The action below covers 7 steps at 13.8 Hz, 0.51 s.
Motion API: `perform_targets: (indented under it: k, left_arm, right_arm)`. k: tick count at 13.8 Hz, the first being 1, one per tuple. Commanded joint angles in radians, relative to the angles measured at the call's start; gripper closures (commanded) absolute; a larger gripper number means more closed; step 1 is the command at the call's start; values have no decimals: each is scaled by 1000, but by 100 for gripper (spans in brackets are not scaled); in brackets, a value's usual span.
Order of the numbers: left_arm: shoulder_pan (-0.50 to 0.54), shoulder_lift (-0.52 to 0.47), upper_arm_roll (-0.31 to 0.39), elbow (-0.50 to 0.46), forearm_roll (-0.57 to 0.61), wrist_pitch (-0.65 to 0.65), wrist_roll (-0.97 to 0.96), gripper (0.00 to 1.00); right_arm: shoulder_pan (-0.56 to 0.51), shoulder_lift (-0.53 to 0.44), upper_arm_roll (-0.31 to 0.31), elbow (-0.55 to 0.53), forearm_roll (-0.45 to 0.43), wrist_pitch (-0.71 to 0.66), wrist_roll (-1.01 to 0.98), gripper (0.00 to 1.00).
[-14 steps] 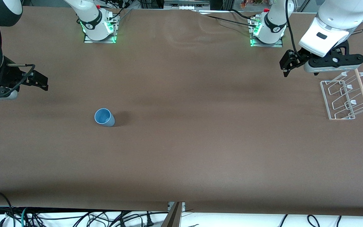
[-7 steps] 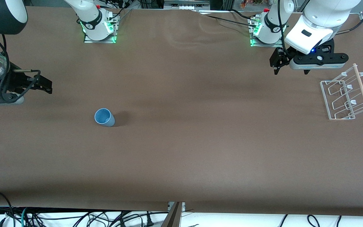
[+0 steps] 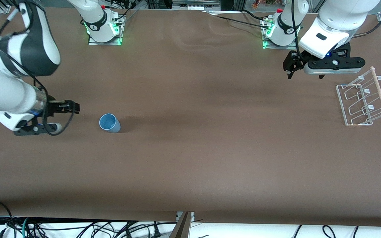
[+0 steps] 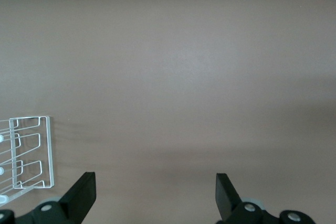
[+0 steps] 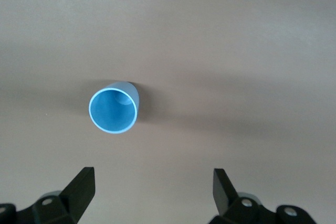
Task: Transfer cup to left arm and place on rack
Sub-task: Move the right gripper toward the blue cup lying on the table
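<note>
I see the cup [image 3: 109, 123] standing upright on the brown bench [image 3: 190, 148], mouth up, toward the right arm's end. It is untouched and alone, with nothing beside it. From the right wrist camera the cup [image 5: 114, 109] shows its blue inside, with bare bench all around it.

My right gripper [image 3: 73, 107] sits at about nine o'clock from the cup in the front view, high over the bench and near the cup but apart from it. Its fingers [image 5: 81, 188] are spread wide, with nothing between them.

My left gripper [image 3: 291, 67] hangs over the bench at the left arm's end, just in front of that arm's base, at roughly ten o'clock from the rack [image 3: 364, 100]. Its fingers [image 4: 84, 192] are also spread, holding nothing. The left arm [image 3: 337, 23] waits there.

The rack stands on the bench near the edge at the left arm's end, well apart from the cup; its wooden dowel [image 3: 380, 91] lies across the wire loops. The left wrist camera catches one corner of the rack [image 4: 29, 153].
</note>
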Motion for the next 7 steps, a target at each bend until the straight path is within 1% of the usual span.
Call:
perform_targets:
  k: [1,3,4,6,7]
  left_arm:
    - [2,4,-2,10,22,-5,12,0]
    - [2,4,-2,10,22,-6,12,0]
    - [2,4,-4,10,22,-6,12,0]
    - [2,4,-2,10,22,-6,12,0]
    - [2,4,-2,11,22,-6,12,0]
  right_arm:
    - [1,61,3,9,15,31,-9,1]
    - [4,107,6,3,17,46,-7,1]
    - [7,124,6,-10,35,57,-7,1]
    - [1,154,6,-37,101,89,-12,1]
    - [1,162,6,-56,101,110,-13,1]
